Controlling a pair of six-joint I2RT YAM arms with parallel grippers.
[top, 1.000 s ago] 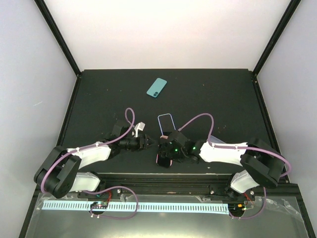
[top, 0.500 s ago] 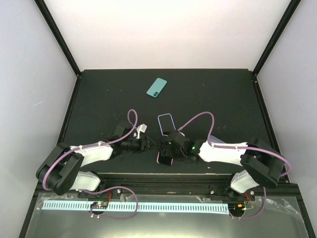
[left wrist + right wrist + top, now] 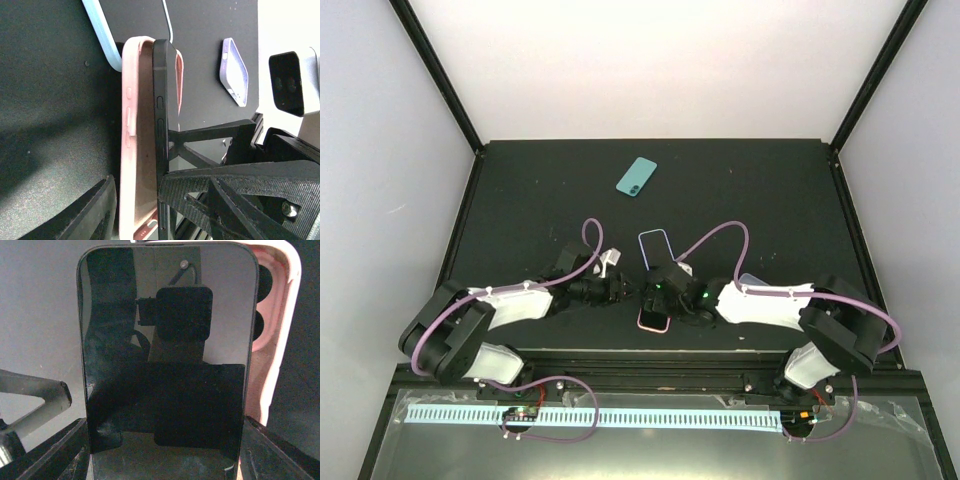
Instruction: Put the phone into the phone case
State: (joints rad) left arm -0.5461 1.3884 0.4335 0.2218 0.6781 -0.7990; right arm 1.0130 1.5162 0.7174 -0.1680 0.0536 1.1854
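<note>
Starting at the left jaws: open around the edge of a pink case (image 3: 136, 115) and the dark-edged phone (image 3: 161, 115) partly seated in it, not yet squeezing the two together, going by the left wrist view. Then the right jaws: clamped across the width of that same dark-edged phone, with its black screen filling the right wrist view and the pink rim peeking out behind on the right. Can't tell whether lifted or resting on the worktop (image 3: 520, 200), just that it sits between the two arms near the front edge.

Right pair for the job. Looking further out, spotting another phone (image 3: 637, 177), the teal one, lying flat and untouched way at the back of the worktop, well apart from both arms. Then another phone case (image 3: 235, 73), the lavender one, lying near the right arm, paler inside facing up by the look of it, nothing in it. Also a light blue-rimmed thing (image 3: 656, 245) just behind the pink case, case or phone hard to say.

So, calling the task proper under way. Next, probably: close the left jaws on the pink case and work the dark-edged phone fully into it. Needs the lens corner matched to the cut-out, then a press all round the rim. Tricky bit: fitting a slim phone into its case.
</note>
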